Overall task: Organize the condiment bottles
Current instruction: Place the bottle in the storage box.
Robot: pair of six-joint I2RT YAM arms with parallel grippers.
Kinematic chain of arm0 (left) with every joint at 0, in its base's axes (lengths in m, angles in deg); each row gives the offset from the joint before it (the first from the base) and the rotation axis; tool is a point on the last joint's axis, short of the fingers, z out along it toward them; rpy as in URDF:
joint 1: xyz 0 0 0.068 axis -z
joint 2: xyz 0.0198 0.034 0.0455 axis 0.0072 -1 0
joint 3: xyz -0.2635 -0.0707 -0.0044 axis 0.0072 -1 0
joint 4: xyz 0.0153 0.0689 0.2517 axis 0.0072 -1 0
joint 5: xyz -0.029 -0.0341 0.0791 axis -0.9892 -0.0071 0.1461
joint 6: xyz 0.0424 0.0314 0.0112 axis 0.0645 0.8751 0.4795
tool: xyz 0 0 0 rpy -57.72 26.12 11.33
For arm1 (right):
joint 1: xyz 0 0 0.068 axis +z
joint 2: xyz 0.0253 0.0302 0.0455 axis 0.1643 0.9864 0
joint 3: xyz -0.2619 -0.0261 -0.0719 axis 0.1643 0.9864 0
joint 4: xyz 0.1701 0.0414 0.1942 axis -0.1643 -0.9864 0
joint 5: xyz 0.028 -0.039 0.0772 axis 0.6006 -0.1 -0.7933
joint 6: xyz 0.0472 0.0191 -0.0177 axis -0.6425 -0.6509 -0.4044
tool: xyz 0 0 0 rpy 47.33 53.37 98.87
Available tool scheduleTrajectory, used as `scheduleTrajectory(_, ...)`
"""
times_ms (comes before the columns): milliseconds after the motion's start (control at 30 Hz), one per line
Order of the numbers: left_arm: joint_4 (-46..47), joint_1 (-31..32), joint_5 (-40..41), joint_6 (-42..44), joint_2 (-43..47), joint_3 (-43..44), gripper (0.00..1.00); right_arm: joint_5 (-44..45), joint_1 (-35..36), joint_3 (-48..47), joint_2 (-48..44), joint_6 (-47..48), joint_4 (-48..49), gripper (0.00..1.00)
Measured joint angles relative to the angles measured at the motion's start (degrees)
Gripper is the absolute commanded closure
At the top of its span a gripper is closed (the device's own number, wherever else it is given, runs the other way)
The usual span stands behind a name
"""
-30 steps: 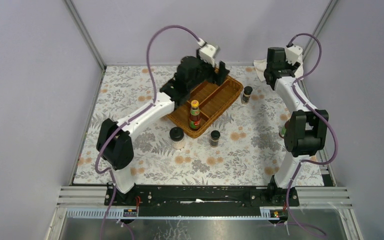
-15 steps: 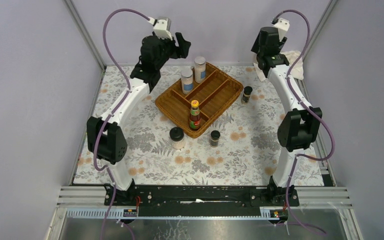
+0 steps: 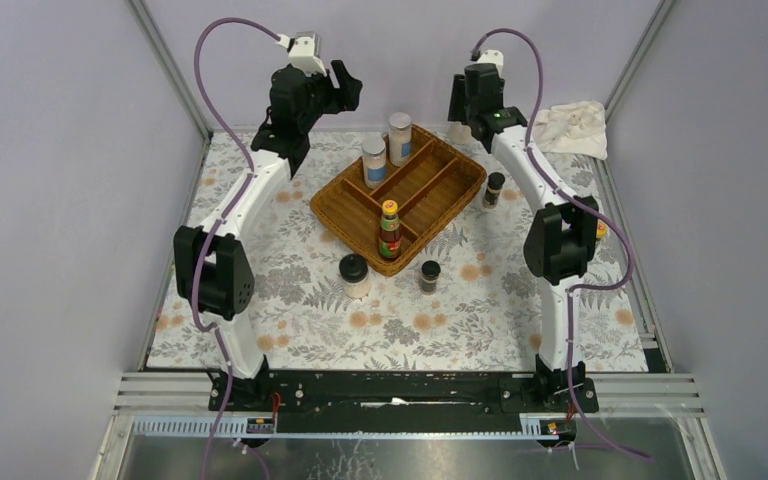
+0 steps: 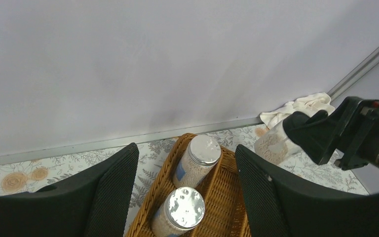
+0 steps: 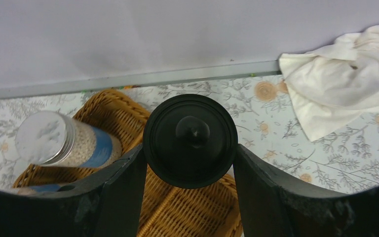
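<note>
Right jaws grip a black-lidded jar (image 5: 190, 140) w/ pale contents, upright, parted only as wide as the jar. Left jaws stand open, nothing held. Just below left jaws: two white blue-labelled shakers (image 4: 197, 160), silver tops, upright in the wicker tray (image 3: 450, 190) compartment nearest those jaws. One shaker sits just left of right jaws, the tray's corner under them, a crumpled cloth (image 5: 345, 94) to their right. Well nearer than both jaws: yellow-capped sauce bottle (image 3: 390, 230) in tray; wide pale jar (image 3: 354, 274) and small dark spice jars (image 3: 430, 275) on bench (image 3: 290, 300).
</note>
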Motion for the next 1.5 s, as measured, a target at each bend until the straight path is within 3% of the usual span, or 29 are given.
scheduleTrajectory(633, 0.15, -0.81, 0.37, -1.86, -0.76, -0.02, 0.24, -2.36, 6.69, -1.40, 2.56, 4.20, -1.73, 1.00)
scheduleTrajectory(1500, 0.31, -0.81, 0.31, -2.21, -0.79, -0.46, 0.24, -4.22, 6.80, 1.90, 6.88, 4.83, -0.09, 1.00)
